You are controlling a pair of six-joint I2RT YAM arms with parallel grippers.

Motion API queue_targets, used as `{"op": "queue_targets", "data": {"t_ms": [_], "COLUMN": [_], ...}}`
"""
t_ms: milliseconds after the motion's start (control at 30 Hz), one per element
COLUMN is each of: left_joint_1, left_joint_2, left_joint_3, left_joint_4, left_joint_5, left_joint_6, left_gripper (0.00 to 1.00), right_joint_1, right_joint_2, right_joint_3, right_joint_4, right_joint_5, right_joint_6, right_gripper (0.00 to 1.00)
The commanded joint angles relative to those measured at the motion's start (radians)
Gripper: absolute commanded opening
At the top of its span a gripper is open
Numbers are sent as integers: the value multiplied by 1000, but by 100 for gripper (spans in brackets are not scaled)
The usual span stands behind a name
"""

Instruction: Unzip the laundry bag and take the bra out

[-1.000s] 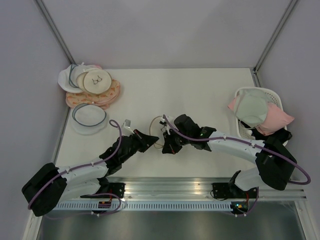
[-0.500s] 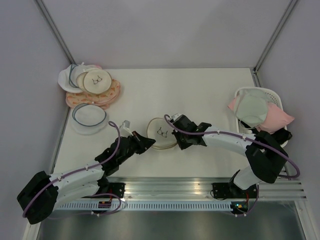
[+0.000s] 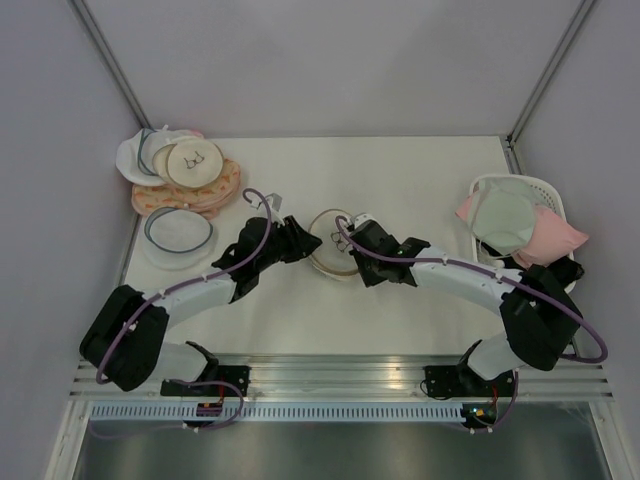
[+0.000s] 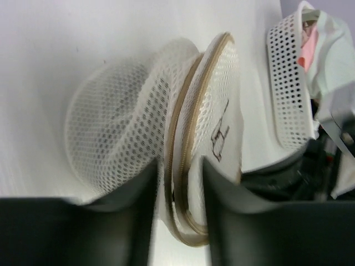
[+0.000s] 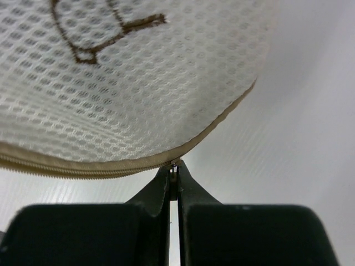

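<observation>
The laundry bag [image 3: 330, 250], a round cream mesh pouch with a tan zipper rim and a bra outline on its face, is tipped up on edge at the table's middle. My left gripper [image 3: 307, 242] is at the pouch's left side. In the left wrist view its jaws [image 4: 178, 163] stand slightly apart, straddling the zipper rim [image 4: 188, 149]. My right gripper [image 3: 351, 247] is at the right side of the bag [image 5: 127, 72]. There it [image 5: 173, 165] is shut on the small zipper pull at the rim. The bra is hidden.
A pile of pink, white and cream pouches [image 3: 185, 172] lies at the back left. Beside it is a flat white disc with a grey-blue rim [image 3: 178, 232]. A white perforated basket [image 3: 490, 190] with pale green and pink garments stands at the right edge.
The bag has shifted a little toward the back and tipped up. The left arm swung forward to the bag's left edge and its jaws parted. The right gripper stayed shut at the rim.
</observation>
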Motion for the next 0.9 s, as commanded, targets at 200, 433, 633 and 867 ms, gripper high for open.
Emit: {"op": "queue_targets", "data": {"t_ms": [200,433,633,867], "left_joint_1": [30,-27,-74,-90], "left_joint_2": [-66,-290,-342,-263], "left_joint_3": [60,-135,-243,-282], "left_joint_4": [-128,-155,-92,58], "left_joint_5": [-79,-16,73,49], "left_joint_6": [-31,-231,-372,-447], "left_gripper": [78,79,79,78], "right_joint_1": [-1,4,41,93], "right_joint_2": [-86,-116,-96,-44], "right_joint_3": [-43,-112,-113,-77], "right_joint_4": [53,331,421,395], "right_joint_5": [-170,-662,-746,-731], "right_joint_6": [3,19,49,23], "right_gripper": [0,0,0,0]}}
